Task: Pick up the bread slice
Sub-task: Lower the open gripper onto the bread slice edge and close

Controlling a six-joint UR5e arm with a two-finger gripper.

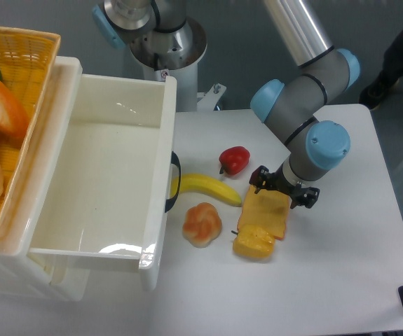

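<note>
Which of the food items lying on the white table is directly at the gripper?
The bread slice, flat and golden orange. The gripper sits at its upper edge, while the bun, banana and red pepper lie farther left.

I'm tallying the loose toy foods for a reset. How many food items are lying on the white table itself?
5: a red pepper, a banana, a knotted bun, a yellow pepper, and the bread slice under the gripper. More food sits in the basket, partly cut off.

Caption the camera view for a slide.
UR5e gripper poised at the bread slice beside banana, bun and open drawer.
</note>
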